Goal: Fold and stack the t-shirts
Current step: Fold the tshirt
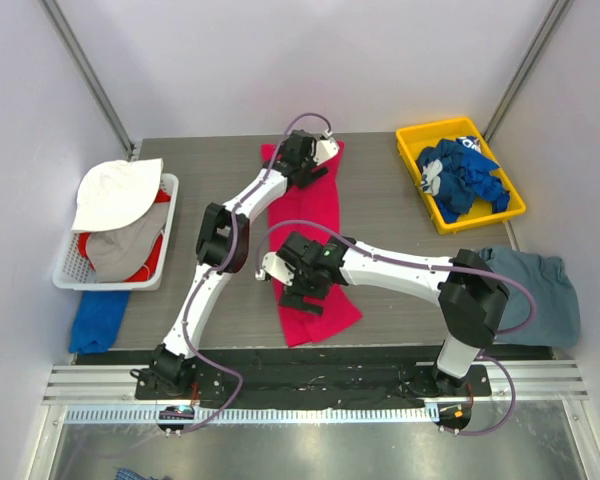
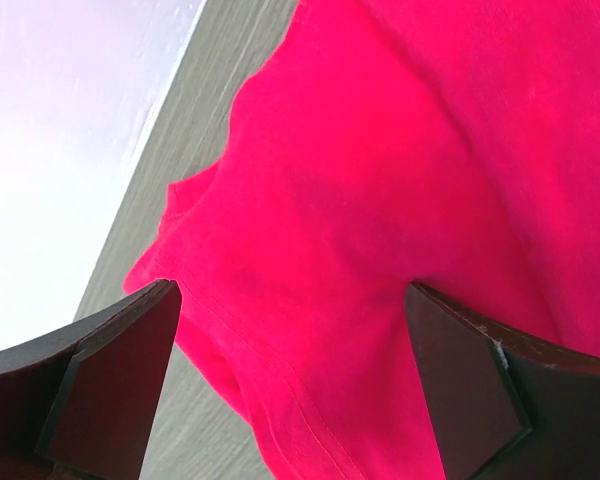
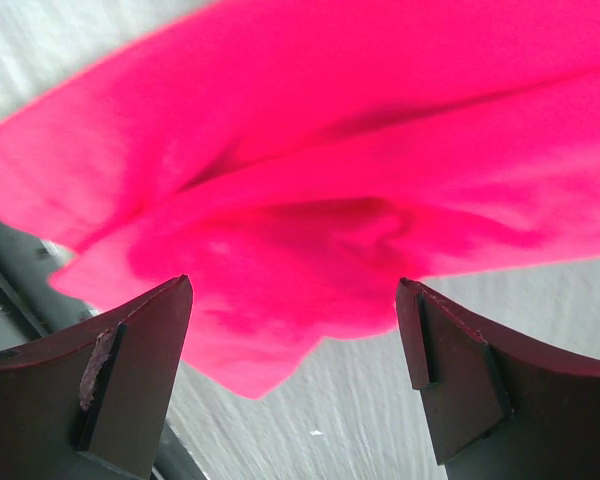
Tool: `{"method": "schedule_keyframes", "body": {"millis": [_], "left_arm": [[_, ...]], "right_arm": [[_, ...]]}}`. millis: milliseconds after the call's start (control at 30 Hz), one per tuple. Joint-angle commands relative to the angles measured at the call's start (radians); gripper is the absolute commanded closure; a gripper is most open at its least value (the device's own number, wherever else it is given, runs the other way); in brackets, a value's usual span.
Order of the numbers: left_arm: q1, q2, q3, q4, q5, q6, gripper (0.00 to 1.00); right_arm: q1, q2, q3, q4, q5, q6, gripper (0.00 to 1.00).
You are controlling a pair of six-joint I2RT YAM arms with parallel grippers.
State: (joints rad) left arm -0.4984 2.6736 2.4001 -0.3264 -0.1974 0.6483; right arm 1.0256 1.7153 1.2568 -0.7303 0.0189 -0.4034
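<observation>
We've got the pink-red t-shirt lying mid-counter as a long narrow strip, running from the far edge toward us, sides apparently folded in. Left hand hovers over its far end, fingers wide apart, nothing btwn them. Right hand sits over the near end, fingers also apart, nothing gripped. Looks to us like the step in hand is an end-to-end fold, so both hands need a clean pinch first.

To do it well, we'd drop each hand until one finger meets the counter just beside the hem, then close on every layer, not only the top one. Near end looks loosely folded w/ pointed corners in the wrist view, so we'd grab at the edge, not the folds. Lift low, keep the strip taut, lay it square.

Fabric: soft, matte, strong pink-red, stitched hem showing at the far end, a few shallow creases. Near end flares wider & skews right. Other shirts: royal-blue t-shirts in the yellow bin far right, grey-blue t-shirt draped at the counter's right edge.
</observation>
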Motion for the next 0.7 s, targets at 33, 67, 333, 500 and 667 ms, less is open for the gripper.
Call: {"method": "schedule_keyframes", "body": {"millis": [33,67,333,500,667], "left_arm": [[-0.008,-0.107,-0.044,0.001,0.015,-0.032,0.0],[-0.008,-0.113,-0.047,0.01,0.007,-0.032,0.0],[-0.008,-0.124,-0.087,0.03,-0.019,-0.033,0.0],[-0.006,-0.123,-0.113,0.046,-0.033,-0.032,0.0],[-0.006,-0.121,-0.128,0.052,-0.031,-0.021,0.0]], "right_arm": [[0.002,-0.089,0.003,0.023,0.139,0.014,0.08],[0.002,-0.094,-0.002,0.041,0.154,0.014,0.08],[-0.027,-0.086,-0.115,0.233,0.273,-0.023,0.08],[-0.087,-0.028,-0.178,0.365,0.25,-0.055,0.08],[-0.127,0.01,-0.194,0.373,0.216,-0.051,0.09]]}}
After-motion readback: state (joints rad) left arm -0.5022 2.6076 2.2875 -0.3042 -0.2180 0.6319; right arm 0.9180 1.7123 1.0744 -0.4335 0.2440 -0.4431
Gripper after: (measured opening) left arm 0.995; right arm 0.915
